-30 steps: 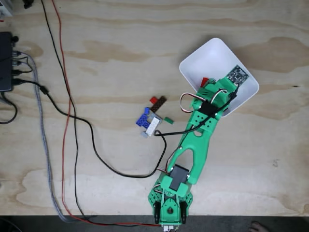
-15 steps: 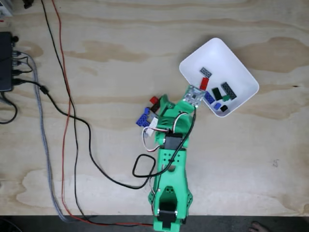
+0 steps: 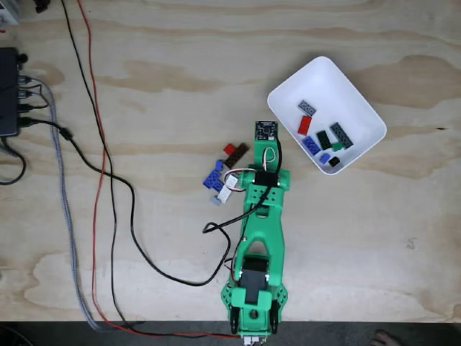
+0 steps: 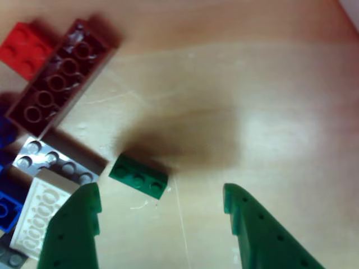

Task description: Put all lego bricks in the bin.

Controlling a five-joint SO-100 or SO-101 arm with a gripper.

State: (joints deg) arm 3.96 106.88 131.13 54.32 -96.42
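Claw (image 4: pixel 162 224) hangs released over the green brick (image 4: pixel 138 176); it looks light, stiff and slippery; pinch its long sides.

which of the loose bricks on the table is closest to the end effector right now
The small green brick, lying alone just ahead of the open end effector; the others cluster farther left.

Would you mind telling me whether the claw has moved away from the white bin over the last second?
Yes. The claw has swung left from the bin to the loose bricks.
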